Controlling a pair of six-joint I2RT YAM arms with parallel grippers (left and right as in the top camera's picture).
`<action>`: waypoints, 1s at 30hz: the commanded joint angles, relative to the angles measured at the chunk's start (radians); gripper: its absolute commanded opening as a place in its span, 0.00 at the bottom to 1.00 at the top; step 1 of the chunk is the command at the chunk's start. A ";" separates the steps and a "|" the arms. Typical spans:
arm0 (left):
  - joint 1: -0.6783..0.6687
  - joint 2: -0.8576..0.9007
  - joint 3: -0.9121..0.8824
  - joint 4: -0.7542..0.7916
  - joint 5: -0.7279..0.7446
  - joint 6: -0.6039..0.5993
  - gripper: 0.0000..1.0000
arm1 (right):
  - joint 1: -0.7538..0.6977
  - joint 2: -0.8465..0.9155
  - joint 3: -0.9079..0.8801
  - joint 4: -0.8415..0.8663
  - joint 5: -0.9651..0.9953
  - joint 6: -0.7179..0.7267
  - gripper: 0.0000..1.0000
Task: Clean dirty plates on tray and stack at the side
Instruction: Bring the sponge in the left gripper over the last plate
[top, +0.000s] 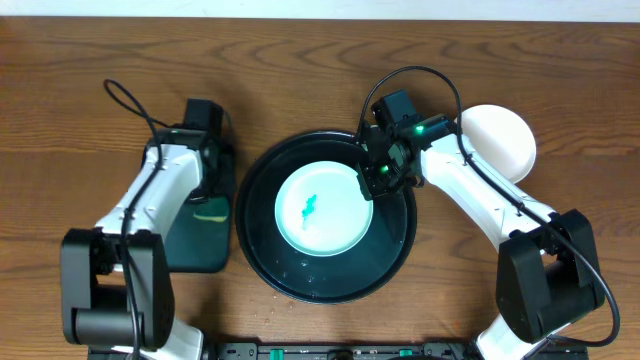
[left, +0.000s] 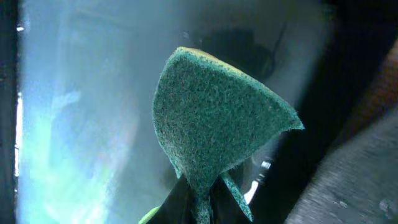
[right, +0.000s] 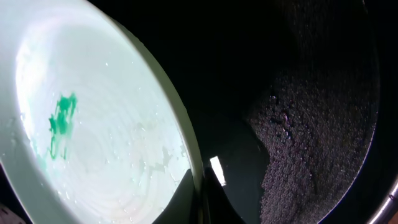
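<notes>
Pinching plate (right: 106, 124) rim, right gripper (right: 202, 196); sponge (left: 217, 124) in left gripper (left: 202, 202).

The right arm (top: 480, 195) hides part of the white plate (top: 505, 135), the left arm (top: 150, 190) much of the rectangular tray (top: 200, 250).

The location is a robotics lab bench, identified by a left arm (top: 150, 200) and right arm (top: 480, 195) on a wood-grain tabletop (top: 300, 50), exposed cable loops (top: 412, 68), and a plate (top: 325, 225) staged in a round tray (top: 256, 190).

Resting on brown wood-grain tabletop (top: 300, 40): large round black tray (top: 244, 215); just left of it, smaller rectangular black tray (top: 190, 255); to its right, white dish (top: 505, 135).
</notes>
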 joint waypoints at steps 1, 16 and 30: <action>0.080 0.016 -0.003 0.019 0.043 0.035 0.07 | 0.011 0.000 0.006 -0.003 -0.009 -0.021 0.01; 0.180 0.024 -0.051 0.051 0.146 0.035 0.07 | 0.011 0.023 -0.054 0.080 0.062 0.038 0.01; 0.179 0.098 -0.053 0.066 0.194 0.058 0.07 | 0.011 0.024 -0.188 0.196 0.069 0.066 0.01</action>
